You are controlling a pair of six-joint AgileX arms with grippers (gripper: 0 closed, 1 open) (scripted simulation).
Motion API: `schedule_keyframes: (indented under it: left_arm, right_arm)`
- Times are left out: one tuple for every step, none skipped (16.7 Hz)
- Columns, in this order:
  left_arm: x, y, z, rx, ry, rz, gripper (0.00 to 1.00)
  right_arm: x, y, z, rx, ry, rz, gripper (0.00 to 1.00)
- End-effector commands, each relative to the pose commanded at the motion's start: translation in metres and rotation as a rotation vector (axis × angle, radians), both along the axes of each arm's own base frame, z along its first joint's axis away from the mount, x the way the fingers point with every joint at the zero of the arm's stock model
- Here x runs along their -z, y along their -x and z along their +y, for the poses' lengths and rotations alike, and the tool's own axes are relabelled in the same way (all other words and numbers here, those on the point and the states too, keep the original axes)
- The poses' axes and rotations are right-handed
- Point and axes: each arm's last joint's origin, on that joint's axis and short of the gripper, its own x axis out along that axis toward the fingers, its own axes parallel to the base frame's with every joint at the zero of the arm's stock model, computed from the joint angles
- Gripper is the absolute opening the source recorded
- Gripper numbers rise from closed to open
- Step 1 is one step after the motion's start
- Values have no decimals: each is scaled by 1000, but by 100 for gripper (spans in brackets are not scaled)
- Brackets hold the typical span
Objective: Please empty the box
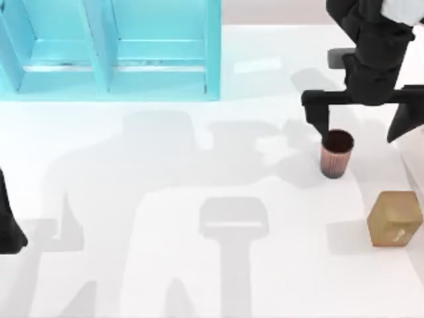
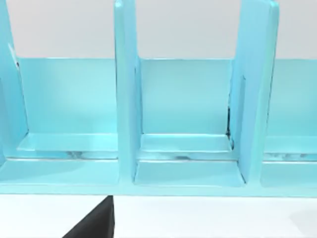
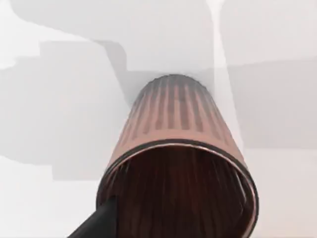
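The light blue box (image 1: pixel 109 50) with upright dividers stands at the table's back left; its compartments (image 2: pixel 185 144) look bare in the left wrist view. A brown ribbed cup (image 1: pixel 336 154) stands upright on the table at the right. My right gripper (image 1: pixel 361 119) hovers open just behind and above it, one finger (image 1: pixel 317 114) close to the cup's rim. The right wrist view looks down into the cup (image 3: pixel 178 163), with a dark finger (image 3: pixel 96 224) beside its rim. A tan cube (image 1: pixel 395 218) rests at the front right.
My left arm (image 1: pixel 8 225) is parked at the table's left edge, its wrist camera facing the box front (image 2: pixel 124 99). White tabletop (image 1: pixel 199 265) stretches between the box and the front edge.
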Motion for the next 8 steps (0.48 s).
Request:
schedule_keyframes:
  left_arm:
    - [0, 0, 0, 0, 0, 0, 100]
    - [0, 0, 0, 0, 0, 0, 100]
    - [0, 0, 0, 0, 0, 0, 100]
    - [0, 0, 0, 0, 0, 0, 100]
    - [0, 0, 0, 0, 0, 0, 100]
    - [0, 0, 0, 0, 0, 0, 100]
    - [0, 0, 0, 0, 0, 0, 100]
    - [0, 0, 0, 0, 0, 0, 100]
  right_arm:
    - [-10, 0, 0, 0, 1, 2, 100]
    - [-21, 0, 0, 0, 1, 2, 100]
    - [-33, 0, 0, 0, 0, 0, 100]
    - [-44, 1, 0, 0, -3, -4, 100]
    - [-55, 2, -1, 0, -6, -9, 100]
    - [-63, 3, -1, 0, -9, -14, 100]
    - [-68, 4, -2, 0, -10, -17, 100]
    - [-70, 5, -2, 0, -11, -18, 100]
